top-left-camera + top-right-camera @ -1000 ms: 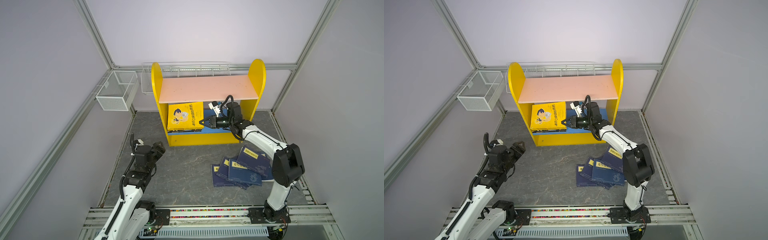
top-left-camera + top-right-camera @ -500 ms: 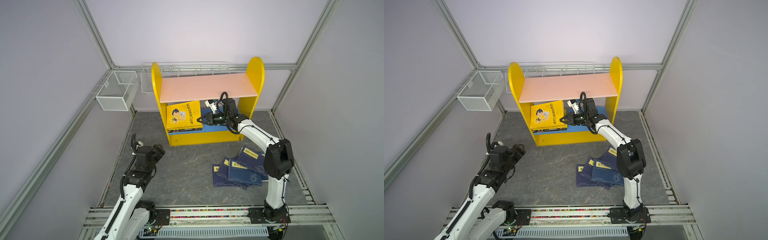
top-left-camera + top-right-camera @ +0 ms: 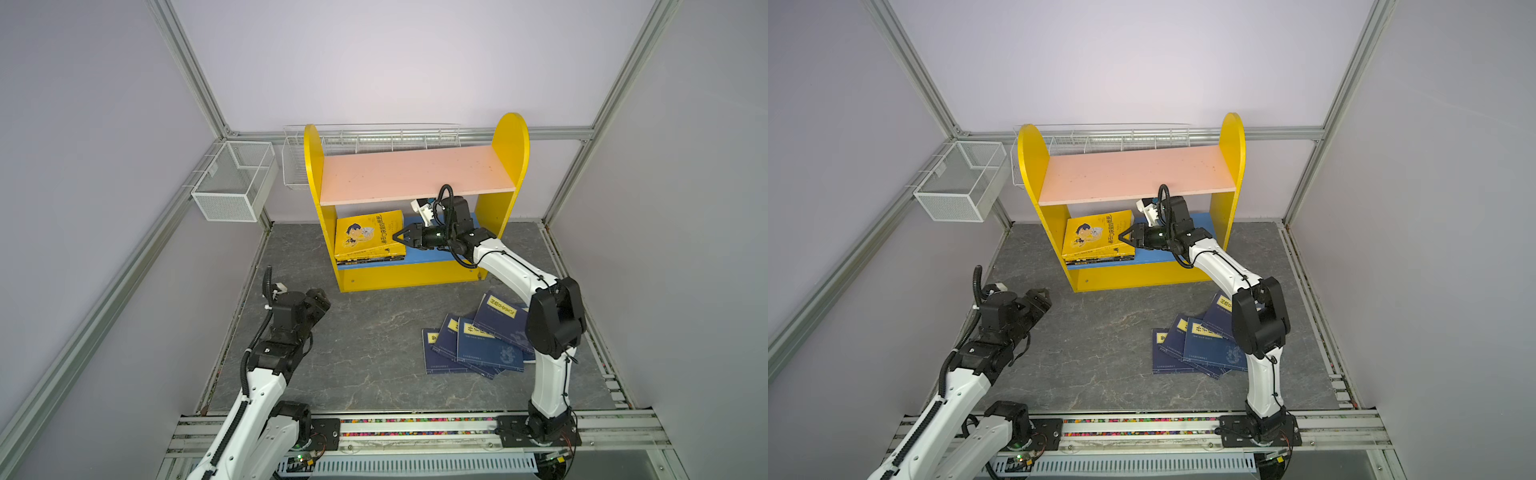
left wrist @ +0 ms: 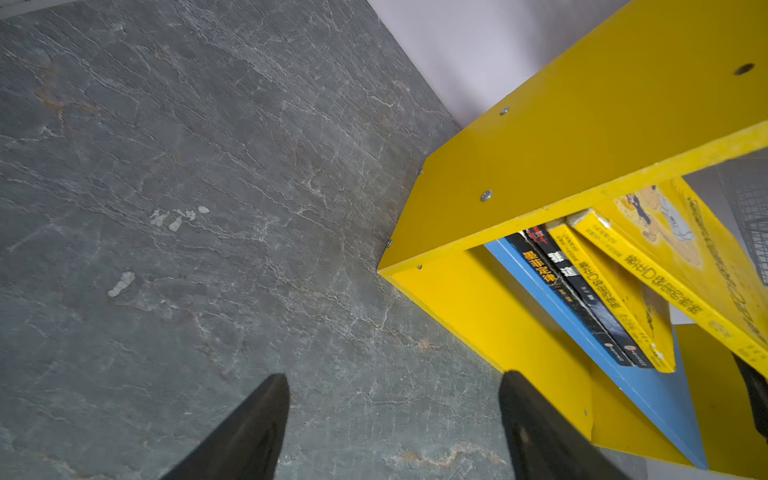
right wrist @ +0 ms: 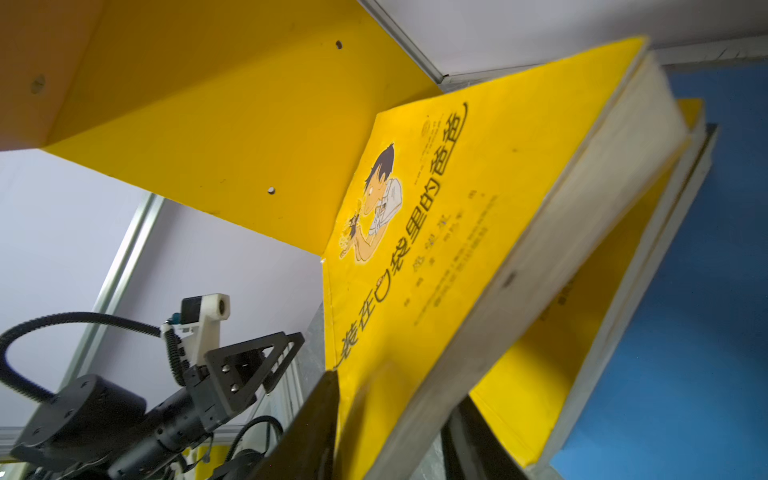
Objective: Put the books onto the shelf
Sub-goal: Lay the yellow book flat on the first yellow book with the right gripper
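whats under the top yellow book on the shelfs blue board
Under the top yellow book lies a second yellow book, then two dark-spined books, all stacked on the blue lower board. Their covers are hidden; only spines and edges show.

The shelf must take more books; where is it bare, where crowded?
Free: the whole pink upper board between the yellow side panels; the blue lower board from the book stack to the right-hand panel. Crowded: its left end, stack plus right claw.

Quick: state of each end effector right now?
Left end effector: open, empty.
Right end effector: jaws around the yellow book; grip cannot be told.
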`<state>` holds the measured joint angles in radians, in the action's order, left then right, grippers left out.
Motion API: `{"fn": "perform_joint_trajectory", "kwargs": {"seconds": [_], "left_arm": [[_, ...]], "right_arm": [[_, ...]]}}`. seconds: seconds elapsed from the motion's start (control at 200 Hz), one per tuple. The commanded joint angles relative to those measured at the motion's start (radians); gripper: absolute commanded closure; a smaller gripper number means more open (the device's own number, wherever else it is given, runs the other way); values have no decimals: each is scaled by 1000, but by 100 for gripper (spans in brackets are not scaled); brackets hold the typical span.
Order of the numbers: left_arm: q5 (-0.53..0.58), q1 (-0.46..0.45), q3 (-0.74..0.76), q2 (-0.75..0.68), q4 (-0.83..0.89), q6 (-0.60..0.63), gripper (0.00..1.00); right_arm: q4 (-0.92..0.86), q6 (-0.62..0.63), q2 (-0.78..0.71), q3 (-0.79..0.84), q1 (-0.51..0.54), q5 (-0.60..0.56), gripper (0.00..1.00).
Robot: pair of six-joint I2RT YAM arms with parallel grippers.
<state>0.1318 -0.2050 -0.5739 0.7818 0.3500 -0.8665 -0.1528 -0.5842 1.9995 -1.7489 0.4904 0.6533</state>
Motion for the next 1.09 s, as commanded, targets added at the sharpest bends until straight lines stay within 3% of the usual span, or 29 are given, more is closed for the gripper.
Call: {"fn": "perform_joint_trajectory", "kwargs": {"seconds": [0.0, 0.15, 0.34, 0.57, 0.82, 1.09], "left_arm": [[-3, 0, 8, 3, 11, -19, 20], [-9, -1, 9, 4, 13, -20, 20], [-19, -1, 16, 3, 8, -24, 20], [-26, -1, 11, 18, 7, -19, 20], [-28, -1, 11, 24, 5, -18, 20], [-28, 0, 2, 36, 12, -16, 20]], "right_arm": [[-10, -4, 6, -3, -1, -122, 38], [-111, 81, -6, -23, 29, -233, 25], [-231, 186, -7, -49, 77, -397, 17], [-297, 309, -2, -81, 103, -483, 8], [-354, 457, -2, -82, 123, -489, 8], [-416, 512, 65, -153, 129, -503, 15]]}}
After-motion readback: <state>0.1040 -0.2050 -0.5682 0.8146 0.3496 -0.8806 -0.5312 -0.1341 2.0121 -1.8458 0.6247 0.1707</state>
